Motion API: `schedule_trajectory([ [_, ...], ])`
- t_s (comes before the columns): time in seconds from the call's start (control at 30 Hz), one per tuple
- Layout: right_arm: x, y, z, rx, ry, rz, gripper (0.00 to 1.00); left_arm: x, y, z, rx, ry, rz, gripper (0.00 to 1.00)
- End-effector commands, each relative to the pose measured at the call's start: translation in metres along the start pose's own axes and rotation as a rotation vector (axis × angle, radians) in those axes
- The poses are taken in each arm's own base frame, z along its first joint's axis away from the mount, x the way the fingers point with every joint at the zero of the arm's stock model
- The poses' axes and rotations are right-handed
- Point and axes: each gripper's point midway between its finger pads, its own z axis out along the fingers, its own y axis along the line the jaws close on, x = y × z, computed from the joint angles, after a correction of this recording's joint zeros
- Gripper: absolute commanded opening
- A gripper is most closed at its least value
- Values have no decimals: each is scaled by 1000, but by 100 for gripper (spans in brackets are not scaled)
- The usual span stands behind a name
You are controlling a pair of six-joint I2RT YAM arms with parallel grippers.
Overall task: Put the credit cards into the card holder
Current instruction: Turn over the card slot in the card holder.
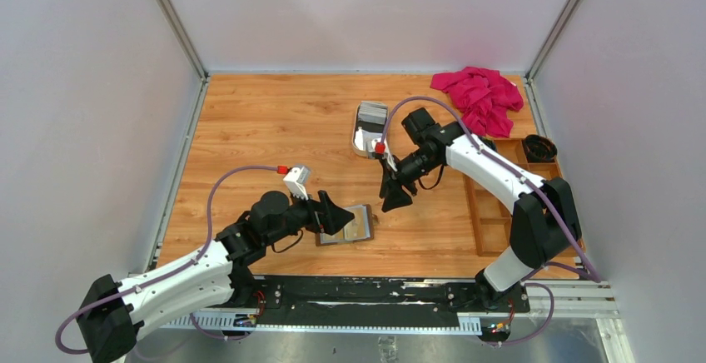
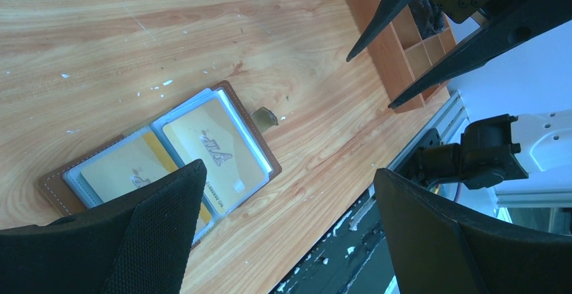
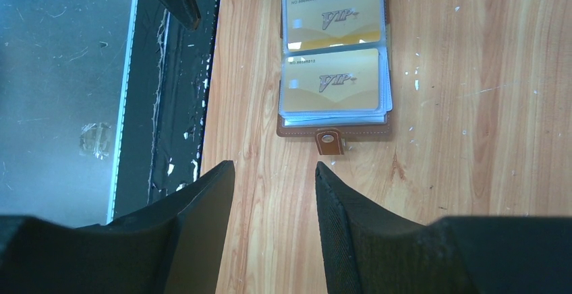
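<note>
- Card holder (image 1: 356, 223), brown leather, lies open and flat on the wooden table (image 1: 266, 121), near the front edge and about midway across.
- 2 gold credit cards (image 3: 334, 44) marked VIP sit in its clear sleeves, 1 on each page.
- Its snap tab (image 3: 330, 141) sticks out from one edge, unfastened.
- Left gripper (image 1: 337, 215) hangs above the holder's left side. Its jaws are spread wide and released, with nothing between them.
- In the left wrist view, 1 black finger (image 2: 155, 240) overlaps a corner of the holder. It does not touch the leather.
- Right gripper (image 1: 393, 199) hovers just behind and to the right of the holder, pointing down. Its jaws stand partly apart and grasp nothing.
- Only bare wood shows between the right gripper's fingers (image 3: 195, 226).
- A stack of grey and white cards (image 1: 372, 113) rests in a cream oval tray (image 1: 360, 140) farther back, near the table's middle.
- A crumpled pink cloth (image 1: 479, 96) lies in the back right corner.
- A wooden compartment box (image 1: 491, 209) runs along the right edge.
</note>
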Motion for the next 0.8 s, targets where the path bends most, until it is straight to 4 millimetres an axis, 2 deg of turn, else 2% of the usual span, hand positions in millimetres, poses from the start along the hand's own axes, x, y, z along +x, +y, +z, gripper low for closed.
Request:
schedule_trajectory([
  [0.0,1,9,-5,-19,-24,5,51,0,-1,1,12,-6,0,99],
  [0.77,2,7,-7,-15,-31,13,51,5,-1,5,19,17,-5,99],
])
